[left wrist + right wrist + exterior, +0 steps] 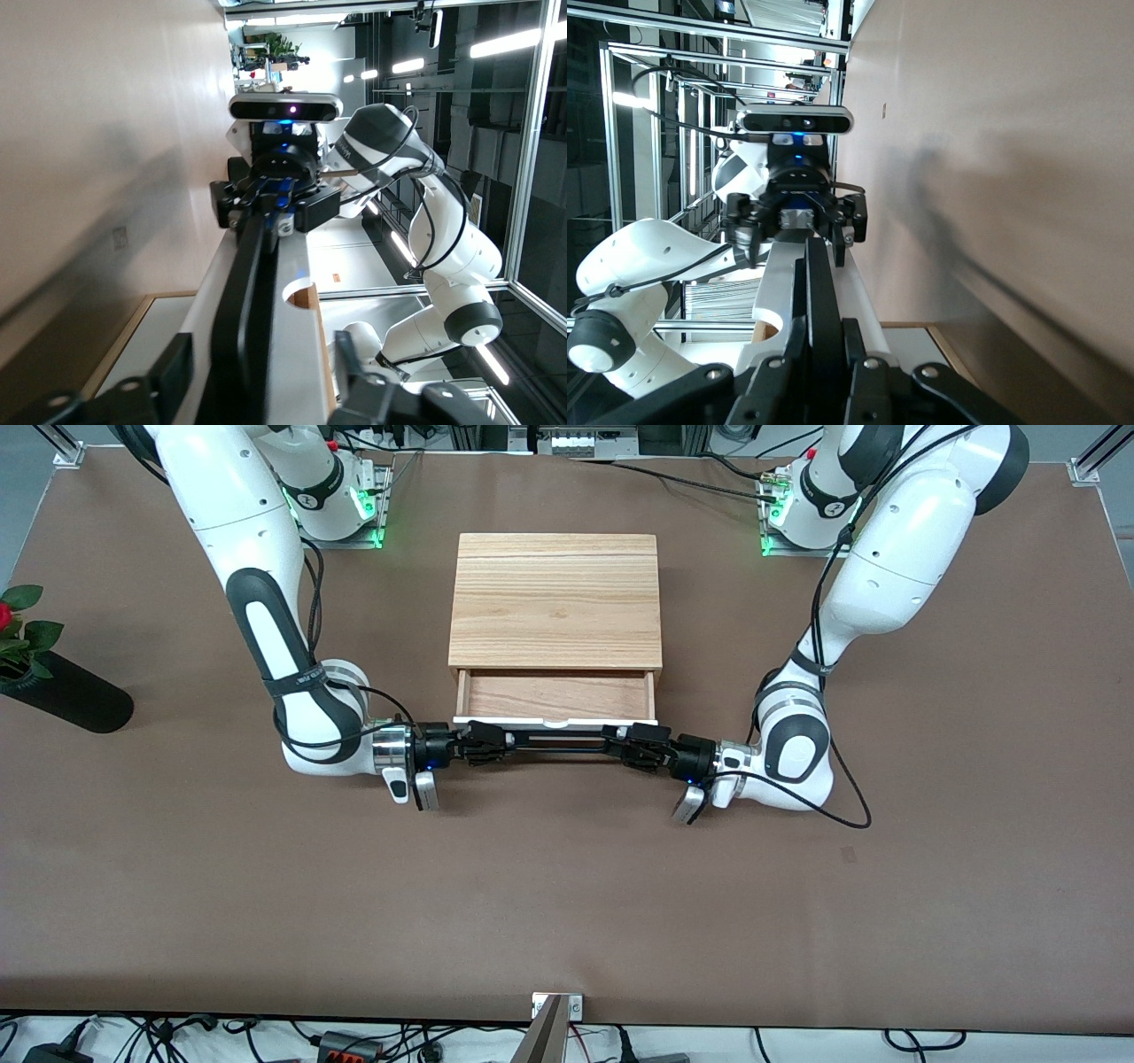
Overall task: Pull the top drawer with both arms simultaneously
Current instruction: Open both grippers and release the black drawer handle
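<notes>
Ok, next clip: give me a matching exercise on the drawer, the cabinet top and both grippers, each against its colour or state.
Things:
1. top drawer
2. left gripper
3. right gripper
4. cabinet top

States:
A. shut on the black bar handle
B. light wood grain
C. pulled part-way out, inside empty
D. fingers spread either side of the handle

Pairs: 1-C, 2-D, 3-A, 4-B

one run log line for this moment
top drawer: partly open | right claw: shut on handle | left claw: open at handle
</notes>
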Available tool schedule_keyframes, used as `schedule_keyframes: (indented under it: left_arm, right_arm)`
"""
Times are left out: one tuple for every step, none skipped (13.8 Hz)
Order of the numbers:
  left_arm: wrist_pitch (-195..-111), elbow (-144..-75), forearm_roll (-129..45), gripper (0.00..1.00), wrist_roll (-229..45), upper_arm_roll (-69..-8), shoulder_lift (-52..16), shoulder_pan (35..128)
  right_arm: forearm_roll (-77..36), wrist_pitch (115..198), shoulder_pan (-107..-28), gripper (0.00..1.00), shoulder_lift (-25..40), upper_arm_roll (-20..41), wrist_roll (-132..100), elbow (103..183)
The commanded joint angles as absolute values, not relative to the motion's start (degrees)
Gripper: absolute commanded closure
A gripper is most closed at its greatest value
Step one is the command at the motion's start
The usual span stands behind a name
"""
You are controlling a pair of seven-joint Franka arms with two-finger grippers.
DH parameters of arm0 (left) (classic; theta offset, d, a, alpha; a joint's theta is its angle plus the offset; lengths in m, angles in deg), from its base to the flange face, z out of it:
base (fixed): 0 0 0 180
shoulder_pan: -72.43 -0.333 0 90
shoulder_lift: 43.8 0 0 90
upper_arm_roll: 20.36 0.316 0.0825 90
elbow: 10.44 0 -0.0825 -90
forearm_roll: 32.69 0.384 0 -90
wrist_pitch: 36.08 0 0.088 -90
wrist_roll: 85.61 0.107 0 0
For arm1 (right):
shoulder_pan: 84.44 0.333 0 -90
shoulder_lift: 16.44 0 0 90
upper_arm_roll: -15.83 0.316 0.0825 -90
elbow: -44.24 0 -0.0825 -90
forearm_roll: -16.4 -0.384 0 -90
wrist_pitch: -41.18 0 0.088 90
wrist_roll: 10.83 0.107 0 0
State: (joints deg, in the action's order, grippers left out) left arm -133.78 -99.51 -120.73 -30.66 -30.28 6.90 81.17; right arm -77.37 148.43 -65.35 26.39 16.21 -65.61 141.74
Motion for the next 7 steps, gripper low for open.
schedule_keyframes:
  left_arm:
    - [-133.28,-97.81,-121.98,0.00,-30.15,-29.67,7.17,81.14]
    - [-133.28,-97.54,-121.90,0.00,-30.24,-29.67,7.17,81.14]
    - [-133.28,-97.11,-121.81,0.00,-30.15,-29.67,7.17,81.14]
    - [-133.28,-97.01,-121.72,0.00,-30.15,-29.67,7.17,81.14]
    - [-133.28,-97.01,-121.63,0.00,-30.15,-29.59,7.17,81.22]
    - [-133.28,-97.01,-121.63,0.00,-30.15,-29.58,7.09,81.22]
    - [-133.28,-97.01,-121.55,0.00,-30.24,-29.41,6.91,81.22]
  right_arm:
    - [-77.20,153.94,-64.23,0.55,27.33,15.39,-60.05,136.44]
    - [-76.77,154.90,-64.14,0.01,27.24,15.39,-60.22,136.26]
    - [-74.85,155.26,-64.22,0.00,26.98,15.39,-60.05,136.17]
    - [-73.52,155.35,-64.23,0.00,26.80,15.39,-60.05,136.17]
    - [-72.47,155.52,-64.14,0.00,26.63,15.22,-60.05,136.08]
    - [-69.85,155.87,-64.49,0.00,26.19,15.13,-59.96,136.08]
    - [-66.77,156.75,-64.84,0.00,25.92,15.13,-59.96,135.30]
